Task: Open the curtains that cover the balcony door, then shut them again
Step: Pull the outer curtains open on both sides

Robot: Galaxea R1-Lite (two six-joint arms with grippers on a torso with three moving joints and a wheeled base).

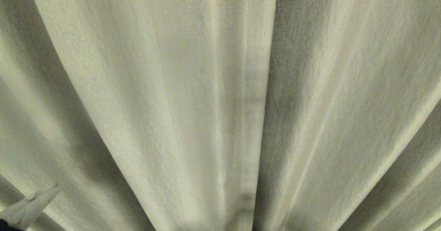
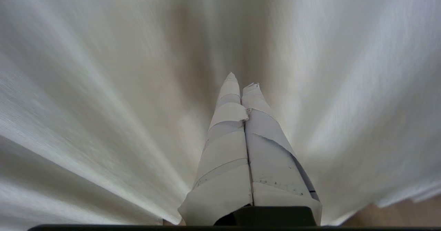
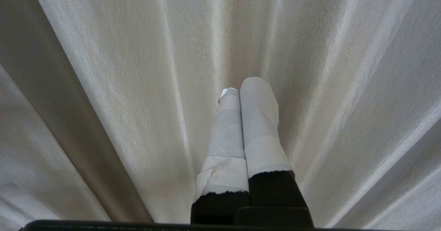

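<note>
Curtains (image 1: 193, 96) hang drawn together right in front of me, hiding the door. My left gripper (image 2: 241, 84) points at them with fingers pressed together, empty; my right gripper (image 3: 246, 86) likewise. Risk: closed fingers could skid off a pleat or snag the weave.

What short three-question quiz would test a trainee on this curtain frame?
1. True or false: the balcony door's glass shows between the curtains.
2. Which gripper shows in the head view's lower left corner? A) left B) right
3. The taped fingers of the right gripper are pressed ____.

Key:
1. False; the fabric fills the view and the panels meet at the hemmed edge.
2. A, the left gripper, also seen at with nothing in it.
3. Together.
</note>
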